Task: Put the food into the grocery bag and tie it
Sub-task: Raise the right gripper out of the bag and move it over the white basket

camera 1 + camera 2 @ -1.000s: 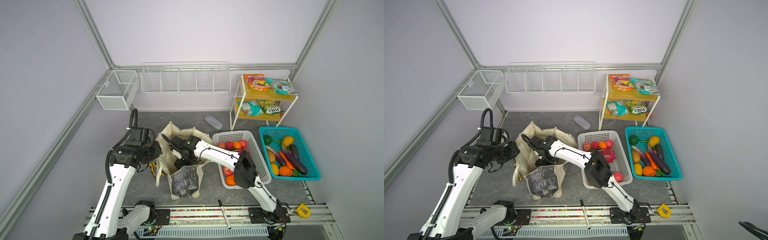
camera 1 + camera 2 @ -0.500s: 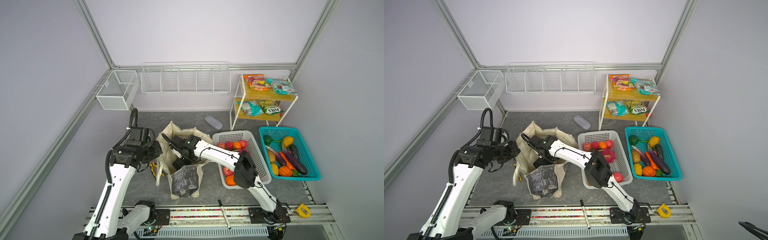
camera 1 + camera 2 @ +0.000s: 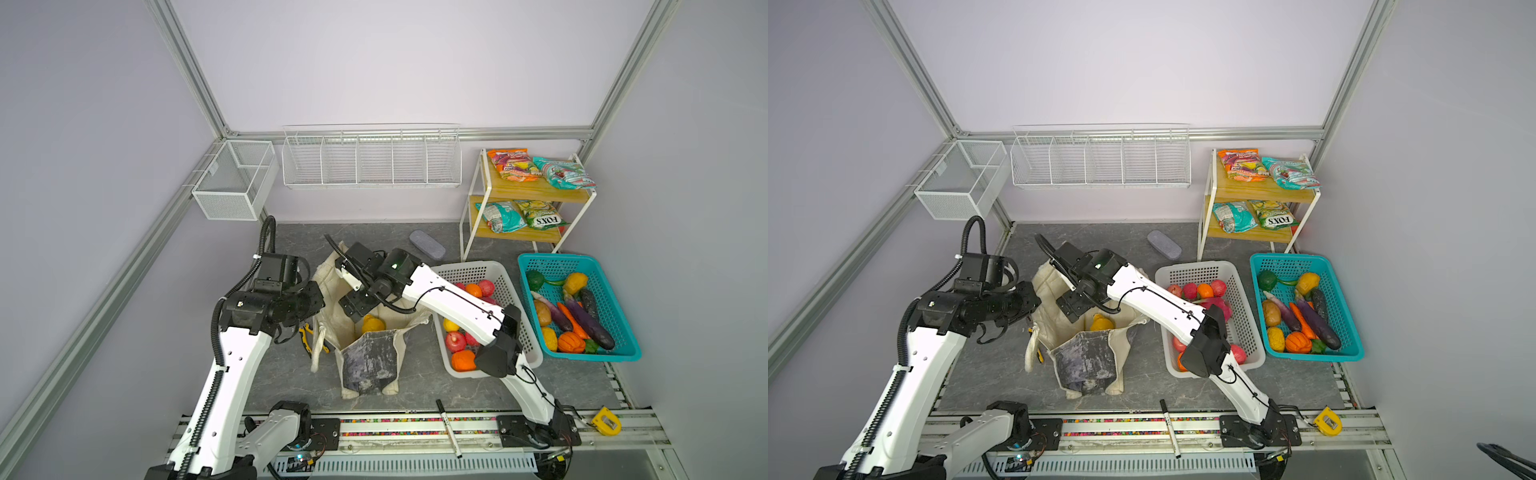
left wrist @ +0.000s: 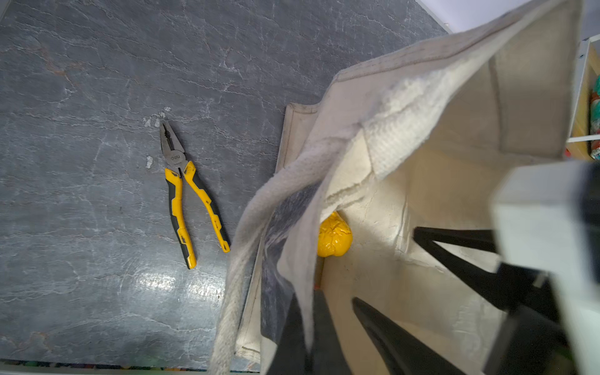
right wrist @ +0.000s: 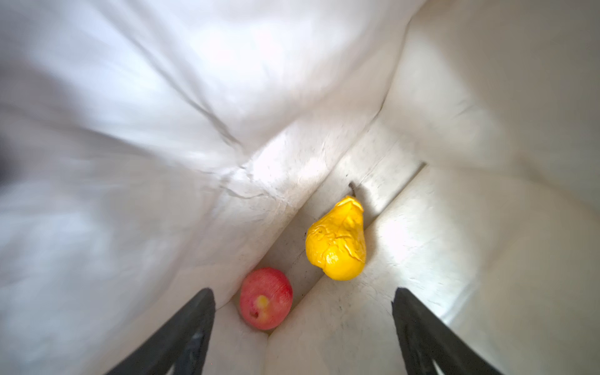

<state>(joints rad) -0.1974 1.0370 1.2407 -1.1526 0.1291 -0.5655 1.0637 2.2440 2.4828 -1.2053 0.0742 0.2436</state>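
The floppy cream canvas grocery bag point(image 3: 368, 359), with a grey-black marbled panel on one side, stands open on the grey stone-patterned surface point(image 3: 428, 390), and loading looks barely begun. The left end effector point(image 4: 319, 302) is closed on the bag's rim with cloth pinched between its fingers, holding that side of the mouth up. One cream loop handle point(image 4: 240, 246) hangs loose just beside it. The right end effector point(image 5: 302, 290) is down inside the mouth, its fingers spread wide with nothing between them. Beneath it, on the bag's floor, lie a crumpled yellow pear-shaped toy fruit point(image 5: 337, 246) and a red toy apple point(image 5: 266, 298). They lie apart from each other and clear of the fingers, the apple nearer the fingertips. So two pieces appear to be in, and I judge this arm free to fetch another. Most of the work is left. Well away from the right end effector, back along its own arm, the white perforated plastic basket point(image 3: 469, 272) holds red, orange and pink toy fruit. Farther off, a teal plastic basket point(image 3: 594, 355) holds toy vegetables. Snack packets, among them a crinkly teal snack packet point(image 3: 563, 172), lie on the two-tier wooden shelf point(image 3: 536, 191). How many of these belong in the bag cannot be told. With the mouth wide and the handle slack, tying has not started.
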